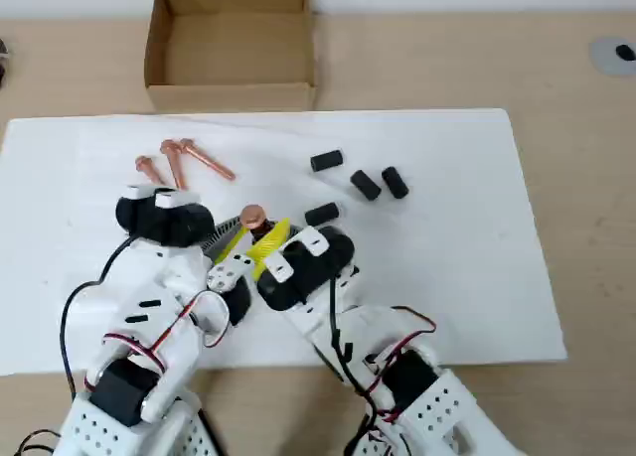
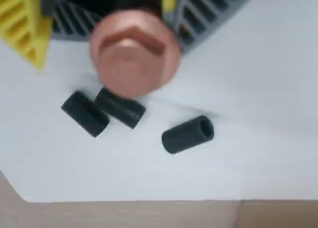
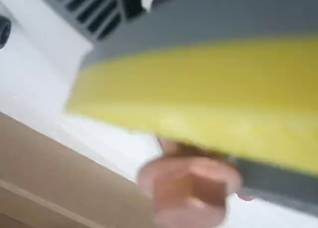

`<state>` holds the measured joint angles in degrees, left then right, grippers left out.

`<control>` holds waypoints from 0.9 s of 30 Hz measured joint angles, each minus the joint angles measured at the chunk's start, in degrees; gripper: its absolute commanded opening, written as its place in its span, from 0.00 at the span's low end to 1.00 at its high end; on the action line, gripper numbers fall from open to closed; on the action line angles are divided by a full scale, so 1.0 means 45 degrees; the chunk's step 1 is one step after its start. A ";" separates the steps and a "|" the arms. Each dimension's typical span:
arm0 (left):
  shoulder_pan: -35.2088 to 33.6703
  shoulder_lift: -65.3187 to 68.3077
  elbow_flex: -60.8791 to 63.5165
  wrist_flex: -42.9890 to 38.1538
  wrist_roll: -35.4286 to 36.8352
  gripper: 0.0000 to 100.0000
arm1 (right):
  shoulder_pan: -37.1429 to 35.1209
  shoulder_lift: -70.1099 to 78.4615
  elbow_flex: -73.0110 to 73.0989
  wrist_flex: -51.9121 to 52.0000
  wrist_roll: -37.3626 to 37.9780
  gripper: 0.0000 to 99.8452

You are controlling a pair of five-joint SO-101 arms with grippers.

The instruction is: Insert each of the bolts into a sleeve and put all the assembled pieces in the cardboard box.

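Observation:
My two grippers meet over the white sheet, tip to tip. Between them a copper bolt (image 1: 254, 216) stands upright, head up. My left gripper (image 1: 237, 237) is shut on it just under the head (image 2: 134, 51); something black behind the head cannot be made out. My right gripper (image 1: 272, 239) presses in from the other side, and the bolt head (image 3: 189, 188) looms close in its wrist view. Three more bolts (image 1: 177, 162) lie at the left rear of the sheet. Black sleeves (image 1: 365, 185) (image 2: 188, 134) lie to the right, one (image 1: 321, 214) just beside my right gripper.
The open cardboard box (image 1: 231, 96) stands behind the sheet's far edge, with nothing visible inside. The white sheet (image 1: 467, 267) is bare at its right edge. Bare wooden table (image 1: 586, 178) surrounds it.

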<state>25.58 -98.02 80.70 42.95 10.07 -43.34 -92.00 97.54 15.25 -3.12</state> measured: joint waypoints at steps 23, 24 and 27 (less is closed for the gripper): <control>-0.2930 0.0078 -0.2149 0.1368 0.1954 0.20 | 0.0039 -0.0039 0.0000 -0.0039 0.0039 0.01; -0.2930 0.0078 -0.2344 0.1504 0.1954 0.20 | 0.0039 -0.0039 0.0000 -0.0039 0.0039 0.01; -0.3223 0.0020 -0.2755 0.1934 0.2032 0.20 | 0.0352 -0.0039 0.0000 -0.0039 0.0254 0.01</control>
<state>11.08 -97.93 68.31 51.65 19.21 -41.76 -92.18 97.54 15.08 -1.98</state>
